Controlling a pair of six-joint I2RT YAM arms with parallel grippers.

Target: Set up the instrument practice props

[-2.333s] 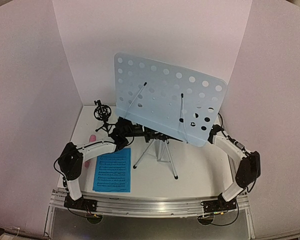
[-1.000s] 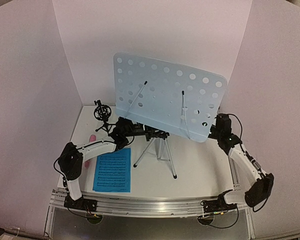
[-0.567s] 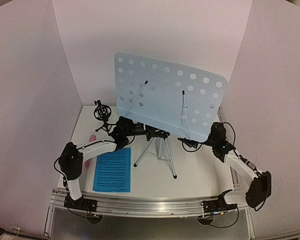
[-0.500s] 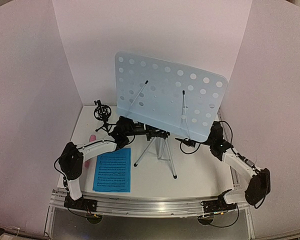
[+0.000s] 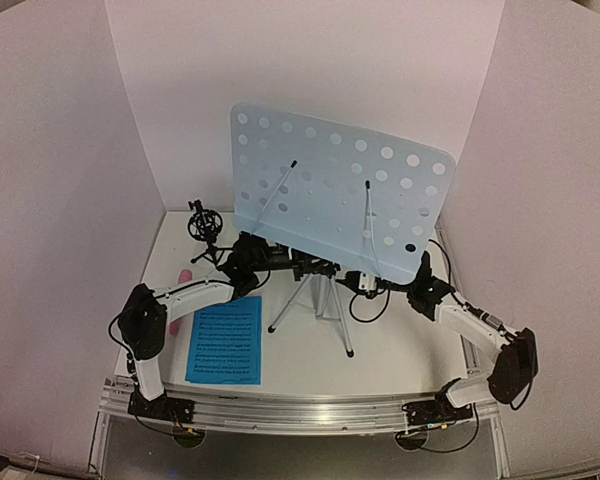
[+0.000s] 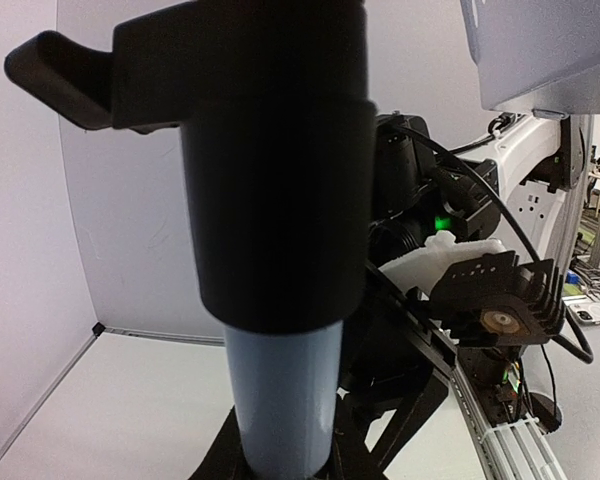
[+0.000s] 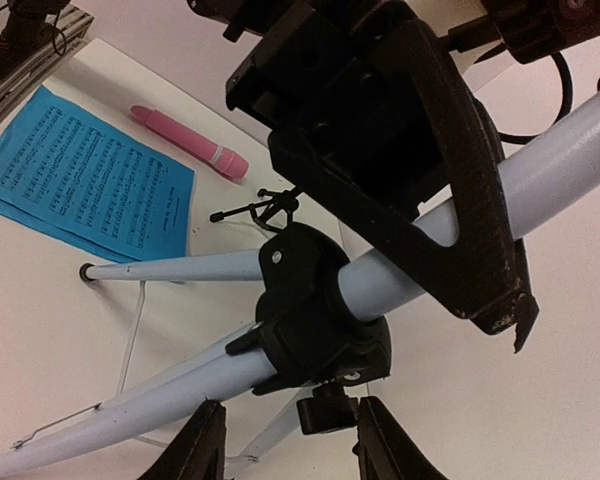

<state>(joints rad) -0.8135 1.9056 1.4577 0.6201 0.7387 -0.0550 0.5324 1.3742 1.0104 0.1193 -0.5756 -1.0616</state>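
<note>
The pale-blue perforated music stand (image 5: 340, 195) stands mid-table on its silver tripod (image 5: 325, 305). My left gripper (image 5: 272, 262) is shut on the stand's pole (image 6: 280, 400), just below a black collar (image 6: 270, 170). It also shows in the right wrist view (image 7: 410, 160), clamped across the pole. My right gripper (image 5: 365, 283) is open under the plate. Its fingertips (image 7: 202, 440) stand either side of the small black knob (image 7: 325, 412) under the tripod hub (image 7: 315, 320), not touching it. The blue sheet music (image 5: 225, 340) lies front left. The pink microphone (image 7: 185, 140) lies beyond it. The black mic holder (image 5: 205, 225) stands back left.
White walls close in the table on the left, back and right. The stand's wide plate overhangs both grippers. The right arm's black cable (image 5: 375, 300) loops beside the tripod legs. A metal rail (image 5: 300, 410) runs along the near edge.
My right arm has swung from behind the plate's right edge, down and left, to the tripod hub under the plate. The left arm and the stand have stayed where they were.
</note>
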